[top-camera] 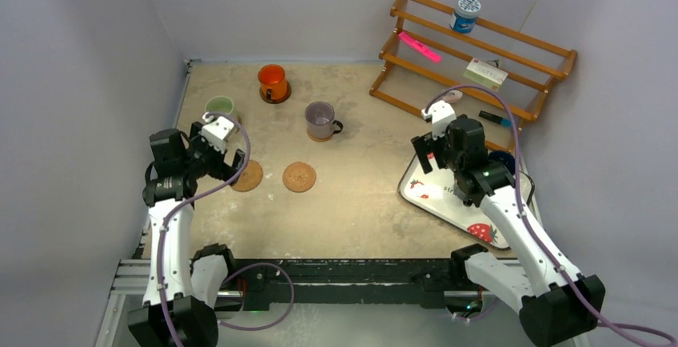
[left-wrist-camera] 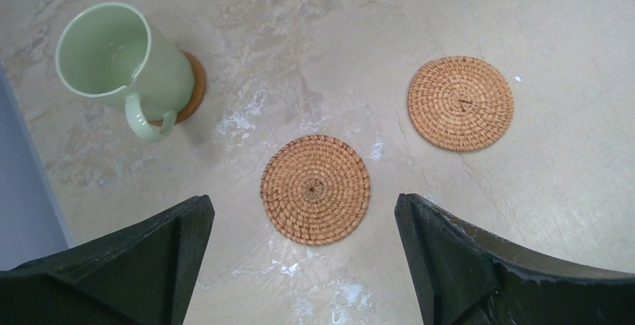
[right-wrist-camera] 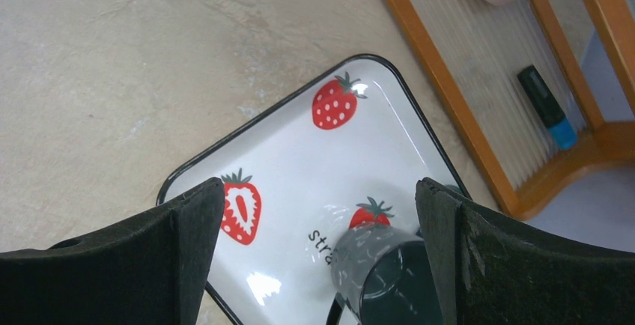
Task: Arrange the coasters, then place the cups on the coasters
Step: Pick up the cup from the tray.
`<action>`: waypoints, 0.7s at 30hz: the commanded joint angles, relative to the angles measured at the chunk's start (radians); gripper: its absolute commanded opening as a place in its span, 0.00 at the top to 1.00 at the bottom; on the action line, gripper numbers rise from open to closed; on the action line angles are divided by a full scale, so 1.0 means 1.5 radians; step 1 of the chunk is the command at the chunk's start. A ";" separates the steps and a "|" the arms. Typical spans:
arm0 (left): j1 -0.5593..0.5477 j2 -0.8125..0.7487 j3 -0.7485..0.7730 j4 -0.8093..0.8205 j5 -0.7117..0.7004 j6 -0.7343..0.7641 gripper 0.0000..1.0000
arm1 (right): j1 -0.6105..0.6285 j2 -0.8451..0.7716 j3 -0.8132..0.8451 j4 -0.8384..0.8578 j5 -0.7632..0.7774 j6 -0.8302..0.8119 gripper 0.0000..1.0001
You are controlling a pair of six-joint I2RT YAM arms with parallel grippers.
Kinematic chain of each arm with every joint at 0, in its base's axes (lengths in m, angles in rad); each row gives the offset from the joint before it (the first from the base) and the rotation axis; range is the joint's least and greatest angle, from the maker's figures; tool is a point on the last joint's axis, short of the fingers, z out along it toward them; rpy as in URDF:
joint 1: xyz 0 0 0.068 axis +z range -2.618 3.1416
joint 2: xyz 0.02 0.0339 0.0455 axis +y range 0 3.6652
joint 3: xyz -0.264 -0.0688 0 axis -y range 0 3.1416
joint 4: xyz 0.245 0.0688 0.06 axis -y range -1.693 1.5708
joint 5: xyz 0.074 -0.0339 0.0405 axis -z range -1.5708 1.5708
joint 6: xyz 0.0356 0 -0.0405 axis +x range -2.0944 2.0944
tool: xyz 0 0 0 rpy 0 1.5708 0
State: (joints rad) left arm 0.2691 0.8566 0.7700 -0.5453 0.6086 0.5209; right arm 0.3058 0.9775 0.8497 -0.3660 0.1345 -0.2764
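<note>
While three cups [top-camera: 321, 120] are already seated at the back left, two coasters [left-wrist-camera: 315, 189] lie bare, one beside the other, under the left gripper [left-wrist-camera: 303, 204]. Its jaws stand wide apart above the left one and hold nothing. The right gripper [right-wrist-camera: 320, 186], equally spread and empty, hovers over the tray [right-wrist-camera: 284, 153] at the right. The grey cup [right-wrist-camera: 374, 265] stands on that tray, just to the near side of the jaws and closer to the right finger. The right arm is much the nearer to it, and the bare coasters lie well to its left.
</note>
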 commanded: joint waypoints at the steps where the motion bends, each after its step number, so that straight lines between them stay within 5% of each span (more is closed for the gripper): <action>1: 0.004 -0.015 -0.001 -0.033 0.065 0.045 0.00 | -0.021 -0.041 -0.033 0.025 0.077 0.048 0.01; 21: 0.006 -0.077 -0.015 -0.041 0.091 0.064 0.00 | -0.092 0.067 -0.078 0.013 0.086 0.024 0.01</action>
State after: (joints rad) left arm 0.2691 0.7574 0.7540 -0.6193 0.7116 0.5961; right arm 0.1921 1.0821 0.7444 -0.3500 0.2638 -0.2359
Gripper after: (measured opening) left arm 0.998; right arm 0.987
